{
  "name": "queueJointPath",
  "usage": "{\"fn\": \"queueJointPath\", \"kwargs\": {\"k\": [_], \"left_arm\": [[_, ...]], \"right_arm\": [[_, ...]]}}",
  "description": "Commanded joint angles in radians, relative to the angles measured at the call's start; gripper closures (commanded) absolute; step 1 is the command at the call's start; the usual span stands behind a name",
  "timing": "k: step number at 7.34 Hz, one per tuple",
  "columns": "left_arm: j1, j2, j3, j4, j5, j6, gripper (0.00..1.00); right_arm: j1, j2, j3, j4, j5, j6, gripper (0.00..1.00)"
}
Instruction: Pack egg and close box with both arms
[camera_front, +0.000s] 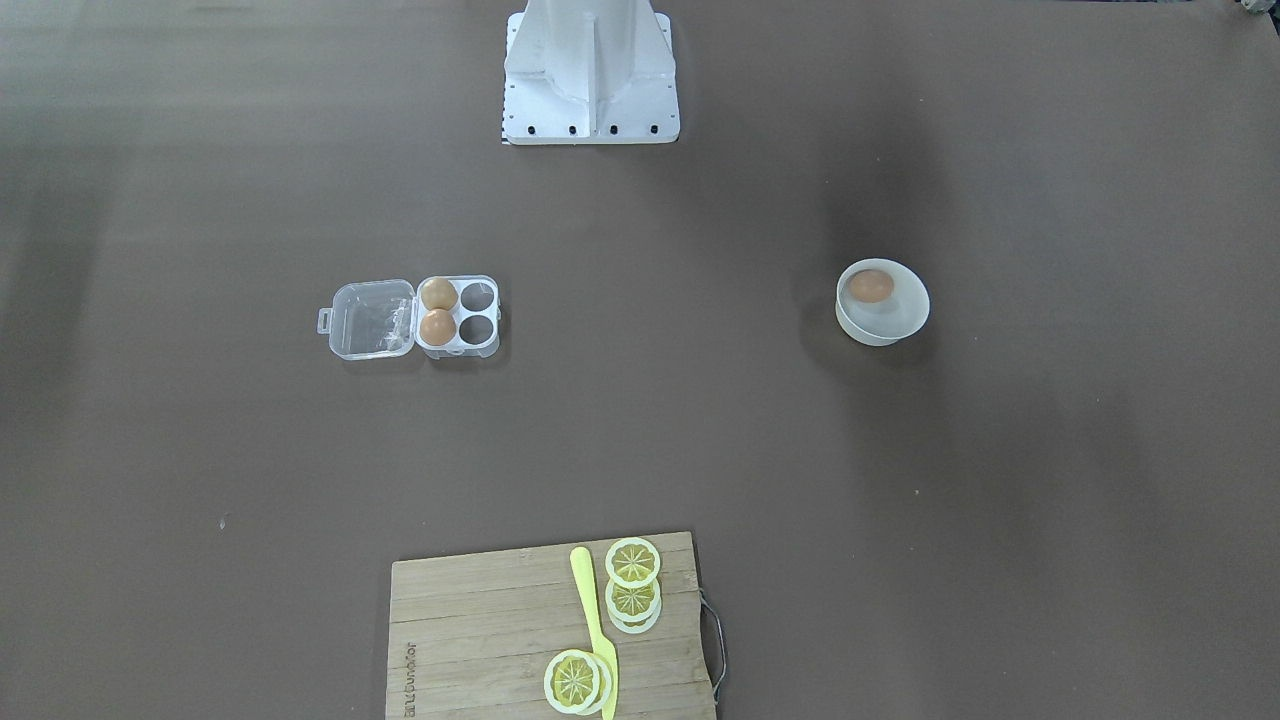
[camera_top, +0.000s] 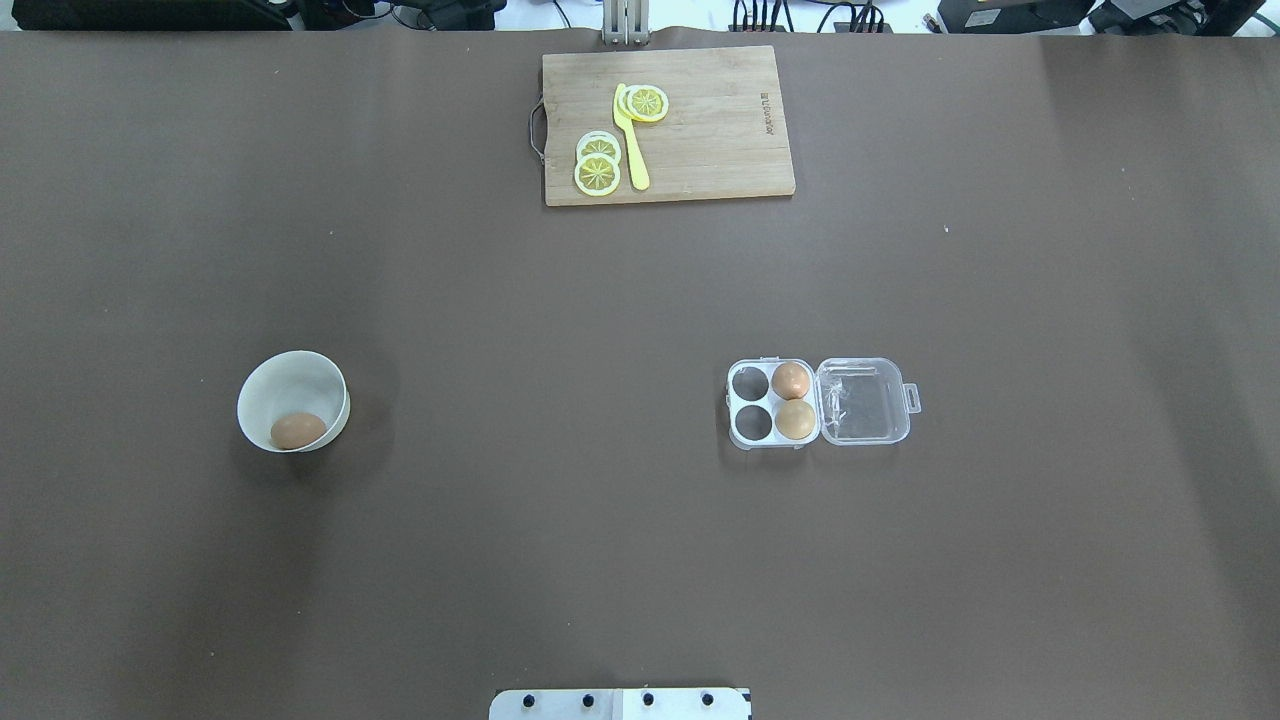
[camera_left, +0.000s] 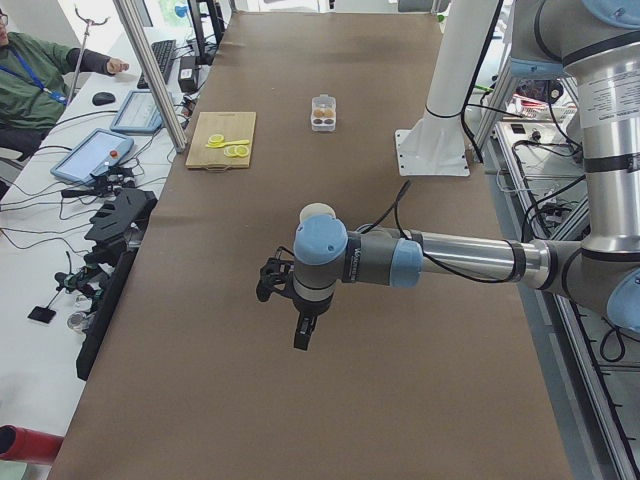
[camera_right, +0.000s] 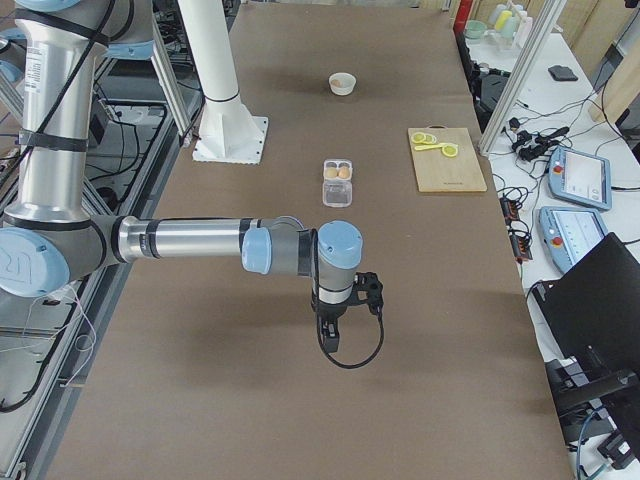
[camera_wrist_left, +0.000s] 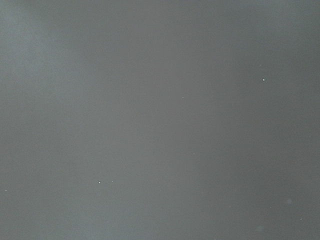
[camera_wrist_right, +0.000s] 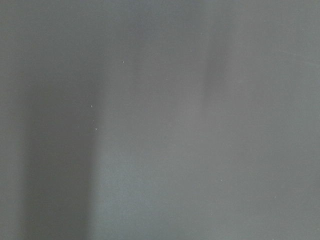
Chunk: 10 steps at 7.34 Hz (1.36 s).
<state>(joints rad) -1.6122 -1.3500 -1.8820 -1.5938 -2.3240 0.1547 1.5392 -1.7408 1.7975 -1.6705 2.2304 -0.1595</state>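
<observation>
The egg (camera_front: 871, 286) (camera_top: 298, 431) lies in a round white bowl (camera_front: 893, 322) (camera_top: 288, 383). The clear box (camera_front: 459, 347) (camera_top: 752, 443) lies open, its lid (camera_front: 372, 320) (camera_top: 863, 401) folded flat beside it. Two brown eggs (camera_front: 438, 293) (camera_front: 437, 327) fill the two cells next to the lid; the other two cells are empty. My left gripper (camera_left: 290, 300) shows only in the exterior left view, above the table near the bowl (camera_left: 318, 211). My right gripper (camera_right: 337, 322) shows only in the exterior right view, short of the box (camera_right: 338, 180). I cannot tell whether either is open or shut.
A wooden cutting board (camera_front: 480, 630) (camera_top: 720, 120) with lemon slices (camera_top: 598, 172) and a yellow knife (camera_top: 630, 140) lies at the table's far edge. The robot's white base (camera_front: 590, 100) stands at the near edge. Both wrist views show only brown tabletop.
</observation>
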Motion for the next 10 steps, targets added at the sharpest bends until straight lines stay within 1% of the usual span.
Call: {"fn": "queueJointPath", "kwargs": {"k": [1, 5, 6, 7, 8, 9, 10], "left_arm": [[0.000, 0.000, -0.005, -0.002, 0.000, 0.003, 0.02], [0.005, -0.026, -0.039, -0.005, -0.002, 0.002, 0.02], [0.005, -0.055, -0.036, -0.026, -0.061, 0.002, 0.02], [0.005, -0.069, -0.025, -0.090, -0.146, -0.003, 0.02], [0.005, -0.145, 0.039, -0.206, -0.153, -0.012, 0.02], [0.005, -0.165, 0.046, -0.224, -0.152, -0.102, 0.02], [0.012, -0.216, 0.055, -0.242, -0.153, -0.127, 0.02]], "right_arm": [[-0.001, 0.000, 0.000, 0.000, 0.000, 0.000, 0.00], [0.001, 0.000, 0.002, 0.003, -0.005, -0.002, 0.00], [0.001, 0.000, 0.002, 0.018, -0.005, 0.000, 0.00], [-0.001, 0.000, 0.000, 0.091, -0.003, 0.006, 0.00], [-0.001, 0.001, -0.007, 0.177, -0.005, 0.011, 0.00], [-0.001, 0.007, -0.006, 0.210, -0.005, 0.037, 0.00], [-0.001, 0.013, 0.000, 0.213, -0.003, 0.084, 0.00]]}}
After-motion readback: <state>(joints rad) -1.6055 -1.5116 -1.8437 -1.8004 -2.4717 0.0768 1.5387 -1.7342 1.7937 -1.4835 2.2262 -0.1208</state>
